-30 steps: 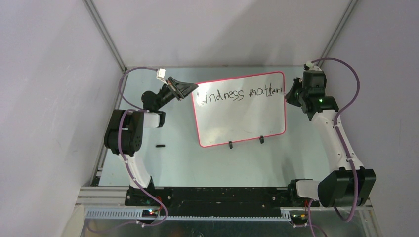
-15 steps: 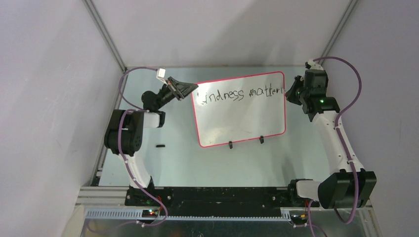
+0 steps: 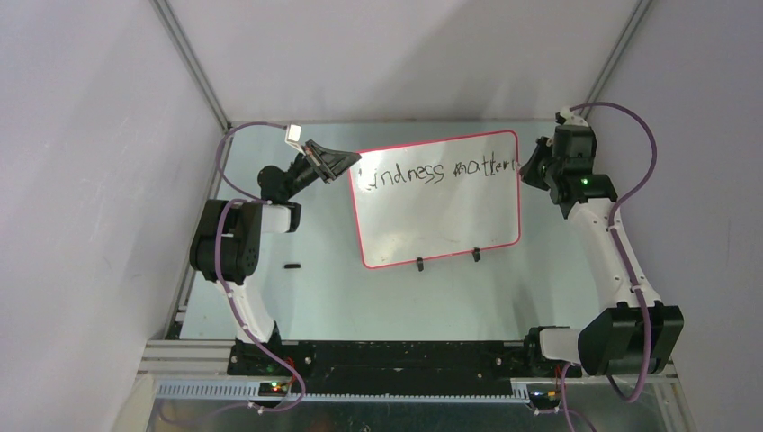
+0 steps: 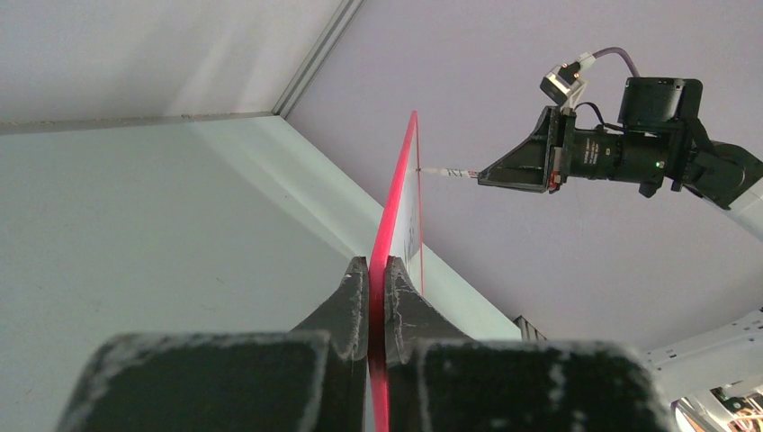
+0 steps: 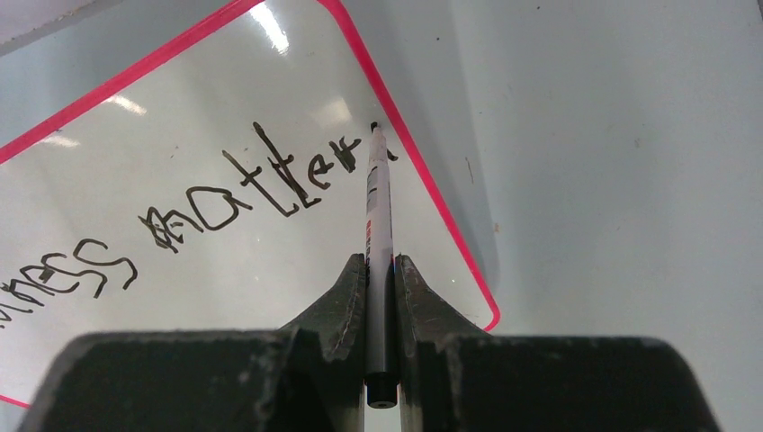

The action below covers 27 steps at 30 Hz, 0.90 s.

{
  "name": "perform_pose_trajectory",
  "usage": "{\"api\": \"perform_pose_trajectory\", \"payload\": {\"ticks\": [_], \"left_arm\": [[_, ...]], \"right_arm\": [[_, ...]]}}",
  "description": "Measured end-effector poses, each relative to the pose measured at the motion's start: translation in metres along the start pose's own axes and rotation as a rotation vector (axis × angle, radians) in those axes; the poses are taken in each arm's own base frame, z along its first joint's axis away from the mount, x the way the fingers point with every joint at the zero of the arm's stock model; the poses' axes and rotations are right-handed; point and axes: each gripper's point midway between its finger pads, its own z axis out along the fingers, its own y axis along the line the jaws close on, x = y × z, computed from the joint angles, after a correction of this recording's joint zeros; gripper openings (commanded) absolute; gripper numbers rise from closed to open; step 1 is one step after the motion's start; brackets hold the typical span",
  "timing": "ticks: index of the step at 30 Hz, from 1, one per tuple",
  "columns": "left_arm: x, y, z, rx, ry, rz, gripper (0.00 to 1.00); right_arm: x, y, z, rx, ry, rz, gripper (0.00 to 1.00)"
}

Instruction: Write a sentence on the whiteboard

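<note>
The whiteboard (image 3: 441, 216), white with a red-pink rim, stands tilted on two black clip feet in the middle. The sentence (image 3: 436, 171) in black marker reads "kindness matter" along its top; the right wrist view shows "ness matter" (image 5: 243, 193). My left gripper (image 3: 353, 165) is shut on the board's left rim, which shows as a red edge (image 4: 396, 198) between its fingers. My right gripper (image 3: 531, 167) is shut on a white marker (image 5: 378, 225) whose black tip touches the board just after the last letter, near the right rim.
A small black marker cap (image 3: 291, 266) lies on the table left of the board. Grey walls close in the table at the back and on both sides. The right arm (image 4: 621, 148) with its marker shows in the left wrist view.
The right gripper has shifted slightly up and toward the board's right edge. The left gripper and the board have not moved.
</note>
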Motion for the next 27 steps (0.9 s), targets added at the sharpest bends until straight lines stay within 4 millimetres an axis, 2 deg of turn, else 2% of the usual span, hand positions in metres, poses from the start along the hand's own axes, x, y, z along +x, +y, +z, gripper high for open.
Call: {"api": "perform_pose_trajectory", "payload": {"ticks": [27], "left_arm": [[-0.0002,0.0003,-0.0002,-0.001,0.0,-0.001,0.0]], "right_arm": [[0.002,0.0084,0.0029,-0.036,0.017,-0.005,0.0]]}}
